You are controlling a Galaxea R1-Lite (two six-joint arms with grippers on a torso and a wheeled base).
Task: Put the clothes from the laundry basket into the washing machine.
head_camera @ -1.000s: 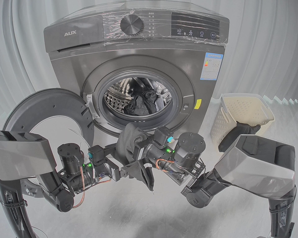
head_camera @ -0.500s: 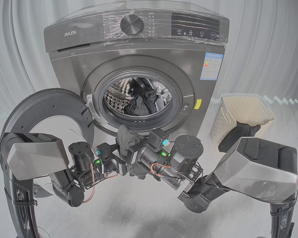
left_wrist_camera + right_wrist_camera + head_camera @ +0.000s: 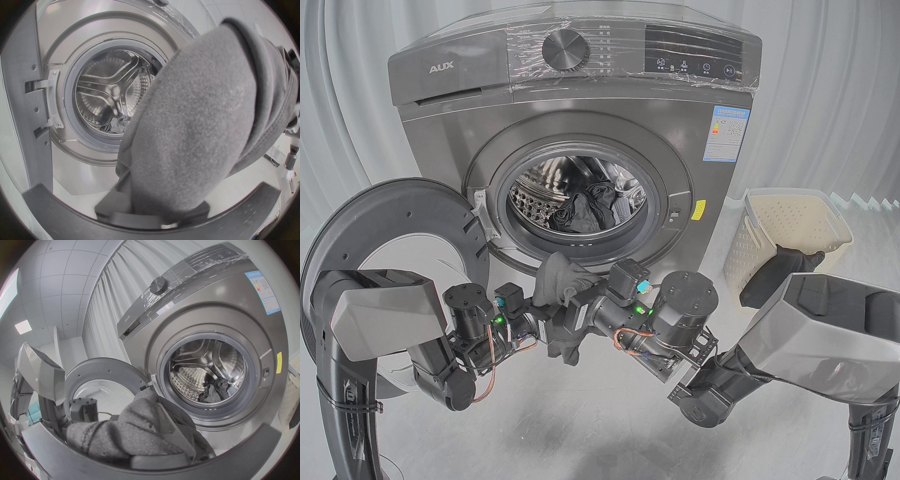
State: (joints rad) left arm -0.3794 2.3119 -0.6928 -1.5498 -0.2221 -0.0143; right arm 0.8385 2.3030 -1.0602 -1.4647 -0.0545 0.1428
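Head view places a grey knitted garment bunched between both arms, just below the open mouth of the grey front-loading washing machine and not yet inside it. Left gripper is closing on the garment's lower folds, the cloth between its dark fingers. Right gripper is buried under the same cloth and grips it. Black clothes lie in the steel drum. The round door stands open at the left. A cream perforated laundry basket sits to the right of the machine, with a dark garment draped over its front rim.
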